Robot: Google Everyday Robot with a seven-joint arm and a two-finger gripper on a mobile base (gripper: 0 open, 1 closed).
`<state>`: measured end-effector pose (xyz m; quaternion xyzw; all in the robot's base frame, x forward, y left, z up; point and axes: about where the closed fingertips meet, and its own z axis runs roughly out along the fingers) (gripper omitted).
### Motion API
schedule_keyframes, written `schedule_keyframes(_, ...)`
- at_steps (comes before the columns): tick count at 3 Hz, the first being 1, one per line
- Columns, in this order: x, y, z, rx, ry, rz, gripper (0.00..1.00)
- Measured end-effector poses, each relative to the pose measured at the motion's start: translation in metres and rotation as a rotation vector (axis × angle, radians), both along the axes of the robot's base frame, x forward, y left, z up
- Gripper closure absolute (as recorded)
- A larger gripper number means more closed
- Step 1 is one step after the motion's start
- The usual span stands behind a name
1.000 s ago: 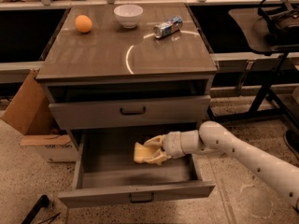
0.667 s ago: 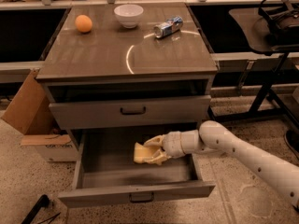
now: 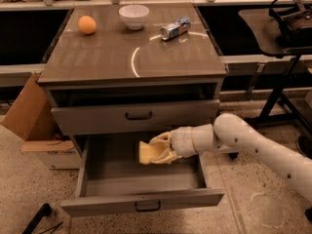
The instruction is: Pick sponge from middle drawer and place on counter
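Observation:
The middle drawer (image 3: 122, 174) is pulled open at the bottom of the cabinet, and its grey tray shows. My gripper (image 3: 160, 149) reaches in from the right over the tray and is shut on the pale-yellow sponge (image 3: 146, 153). It holds the sponge a little above the drawer floor, just under the closed drawer front (image 3: 139, 115). The glossy grey-brown counter (image 3: 117, 57) with its thin pale arc lies above.
An orange (image 3: 87, 24), a white bowl (image 3: 134, 16) and a crushed can (image 3: 175, 28) sit at the back of the counter. A cardboard box (image 3: 27, 116) stands to the left of the cabinet. A dark side table (image 3: 273, 26) stands to the right.
My gripper with the sponge has shifted slightly up and to the left. Nothing else has moved.

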<state>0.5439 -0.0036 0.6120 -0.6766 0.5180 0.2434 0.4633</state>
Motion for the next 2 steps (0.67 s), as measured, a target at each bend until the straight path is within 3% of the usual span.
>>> schedule_keyframes(2, -0.017, -0.009, 0.126, -0.054, -0.197, 0.041, 1.0)
